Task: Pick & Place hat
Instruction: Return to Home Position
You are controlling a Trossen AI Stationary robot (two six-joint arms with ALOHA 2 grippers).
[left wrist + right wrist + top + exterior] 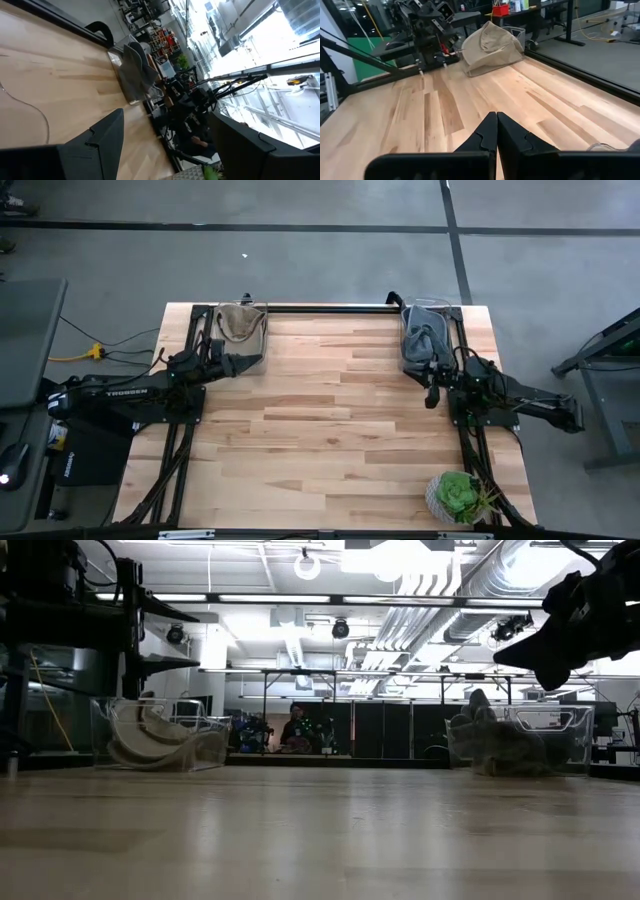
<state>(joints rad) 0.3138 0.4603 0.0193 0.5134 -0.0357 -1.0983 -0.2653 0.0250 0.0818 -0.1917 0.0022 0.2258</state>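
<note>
Blue caps (425, 340) slump in the right transparent bin (572, 735), soft and light; I'd pinch a brim. Left gripper (166, 114) apart, right gripper (496, 116) together, empty.

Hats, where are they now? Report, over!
Left pincer open, by left bin. Right pincer shut, empty. Blue caps in right bin, tan hat in left bin. Nothing in the way.

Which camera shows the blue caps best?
High view: straight down on the blue caps in the right bin. Low view shows them side-on through its wall; left wrist, from afar; right wrist, not at all.
</note>
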